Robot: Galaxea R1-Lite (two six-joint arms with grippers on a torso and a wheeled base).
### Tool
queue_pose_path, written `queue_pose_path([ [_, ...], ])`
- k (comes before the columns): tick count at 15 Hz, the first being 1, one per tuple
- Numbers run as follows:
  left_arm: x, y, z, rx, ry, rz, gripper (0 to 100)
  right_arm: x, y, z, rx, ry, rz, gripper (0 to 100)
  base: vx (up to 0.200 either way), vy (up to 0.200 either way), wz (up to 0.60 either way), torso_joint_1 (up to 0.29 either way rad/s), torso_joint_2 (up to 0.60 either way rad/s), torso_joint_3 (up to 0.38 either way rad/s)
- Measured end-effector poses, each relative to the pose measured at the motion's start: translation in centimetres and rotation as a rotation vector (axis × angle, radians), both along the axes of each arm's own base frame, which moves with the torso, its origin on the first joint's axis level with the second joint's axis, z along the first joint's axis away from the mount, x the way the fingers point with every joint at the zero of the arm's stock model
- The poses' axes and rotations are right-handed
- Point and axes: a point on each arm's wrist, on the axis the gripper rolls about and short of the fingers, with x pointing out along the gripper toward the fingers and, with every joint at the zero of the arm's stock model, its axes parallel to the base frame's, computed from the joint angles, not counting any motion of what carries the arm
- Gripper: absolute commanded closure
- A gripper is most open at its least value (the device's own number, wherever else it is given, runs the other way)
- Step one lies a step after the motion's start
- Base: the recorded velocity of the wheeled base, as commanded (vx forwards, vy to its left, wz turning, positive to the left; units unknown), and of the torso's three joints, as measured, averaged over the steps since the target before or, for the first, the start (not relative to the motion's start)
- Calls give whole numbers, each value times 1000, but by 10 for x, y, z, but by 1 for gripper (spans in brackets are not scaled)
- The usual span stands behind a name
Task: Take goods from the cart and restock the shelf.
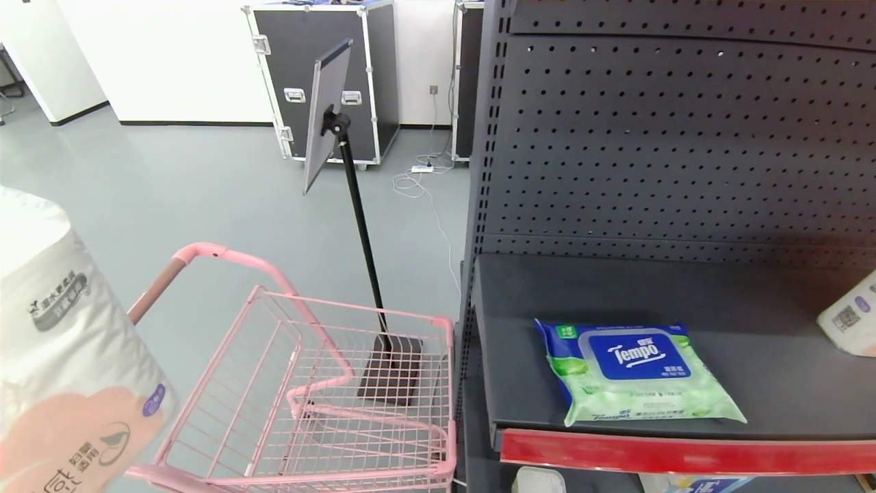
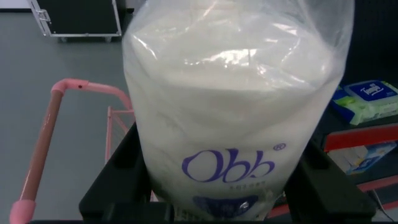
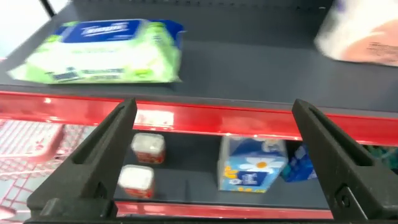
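A big white pack of paper rolls (image 1: 61, 356) hangs at the near left, above the pink cart (image 1: 308, 397). My left gripper (image 2: 224, 193) is shut on this pack (image 2: 230, 106), with black fingers (image 2: 118, 177) pressed against both its sides. A green and blue wet-wipes pack (image 1: 629, 370) lies flat on the dark shelf board (image 1: 773, 383). My right gripper (image 3: 214, 106) stands open in front of the shelf's red front strip (image 3: 205, 115), holding nothing. The wipes pack (image 3: 99, 50) lies beyond one of its fingers (image 3: 93, 168).
Another white and peach roll pack (image 1: 852, 318) sits at the shelf's right edge. On the lower shelf stand small jars (image 3: 146, 146) and a blue tissue box (image 3: 252, 165). A black stand with a tilted panel (image 1: 328, 116) rises behind the cart. The cart basket looks bare.
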Motion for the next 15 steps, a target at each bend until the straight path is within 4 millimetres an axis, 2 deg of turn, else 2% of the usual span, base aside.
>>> queue_pose_path([
  [15, -2, 0, 1, 20, -18, -4, 100, 0, 0, 0, 0, 0, 0, 0, 0, -200, 0, 4, 2, 1],
])
